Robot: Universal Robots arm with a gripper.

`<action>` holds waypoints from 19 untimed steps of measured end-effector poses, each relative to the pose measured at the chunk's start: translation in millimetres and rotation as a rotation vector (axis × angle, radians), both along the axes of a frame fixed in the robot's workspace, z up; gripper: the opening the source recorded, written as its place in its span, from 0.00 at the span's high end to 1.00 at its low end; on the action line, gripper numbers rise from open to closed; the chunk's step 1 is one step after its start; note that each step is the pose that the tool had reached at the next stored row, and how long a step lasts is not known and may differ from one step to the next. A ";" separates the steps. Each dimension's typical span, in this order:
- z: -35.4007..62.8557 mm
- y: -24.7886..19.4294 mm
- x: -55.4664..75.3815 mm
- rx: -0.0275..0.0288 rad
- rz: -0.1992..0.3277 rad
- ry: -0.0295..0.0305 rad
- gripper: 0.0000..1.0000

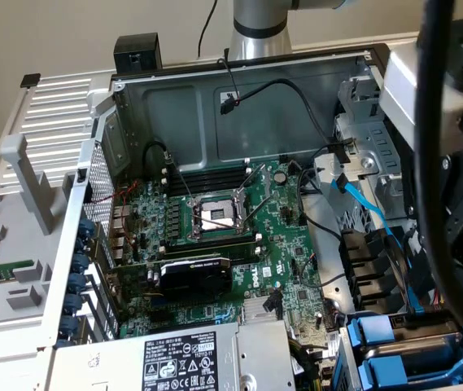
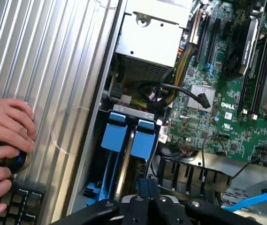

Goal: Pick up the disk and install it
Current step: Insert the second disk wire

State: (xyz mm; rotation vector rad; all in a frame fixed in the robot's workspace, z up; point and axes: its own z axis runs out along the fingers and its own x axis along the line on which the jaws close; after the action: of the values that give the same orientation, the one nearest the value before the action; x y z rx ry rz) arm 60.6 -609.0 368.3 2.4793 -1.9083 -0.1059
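hand (image 2: pixel 147 206) clenched, empty | below: two blue carriers (image 2: pixel 126 136) seated | beside: power supply (image 2: pixel 152 33), black cables (image 2: pixel 171 91)

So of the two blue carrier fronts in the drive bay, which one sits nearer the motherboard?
The blue carrier beside the green motherboard; the other blue carrier sits toward the plain case edge.
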 end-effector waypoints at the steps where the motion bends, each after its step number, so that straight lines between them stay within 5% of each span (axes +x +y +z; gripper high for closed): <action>1: 0.0 0.0 0.0 0.0001 0.018 0.0000 0.89; 19: -0.1 0.0 0.6 0.0073 0.311 -0.0054 0.89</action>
State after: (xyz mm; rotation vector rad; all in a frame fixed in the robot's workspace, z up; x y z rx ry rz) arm 61.2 -609.0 368.2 2.7443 -1.5000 -0.1021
